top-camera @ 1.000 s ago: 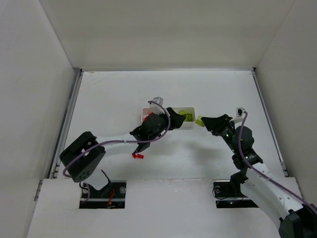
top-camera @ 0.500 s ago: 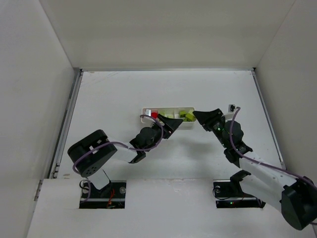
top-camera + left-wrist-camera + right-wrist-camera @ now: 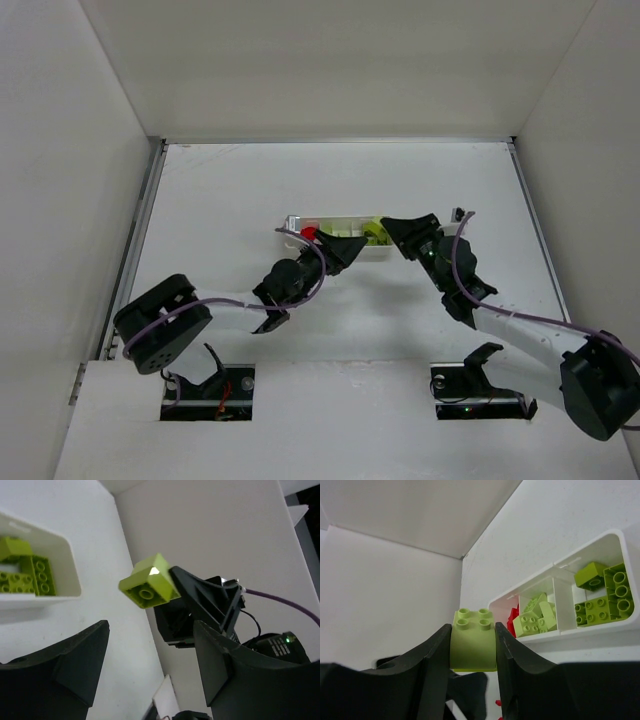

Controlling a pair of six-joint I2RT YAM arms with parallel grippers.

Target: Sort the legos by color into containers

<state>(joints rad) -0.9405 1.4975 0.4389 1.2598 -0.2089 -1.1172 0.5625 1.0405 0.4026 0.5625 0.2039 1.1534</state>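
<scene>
- While my right gripper (image 3: 473, 630) pinches it from both sides, the yellow-green brick (image 3: 473, 649) sits studs-up at centre-left of the right wrist view, clear of the table.
- To the right of it in that view lies the tray (image 3: 585, 630). Its rightmost compartment holds darker green bricks (image 3: 600, 595), the middle one holds paler green bricks (image 3: 535, 617), and red bricks (image 3: 512, 622) show past the next divider.
- In the top view my right gripper sits at the tray's right end and hides part of that compartment.
- My left gripper (image 3: 150, 630) stands wide with nothing between its fingers. In the top view it is at the centre of the frame, just beside the tray's near wall.
- From the left wrist, the held brick hangs mid-frame, with the tray's corner at upper left.
- All around is the white table (image 3: 220, 200), with plain white walls (image 3: 70, 150) around it.
</scene>
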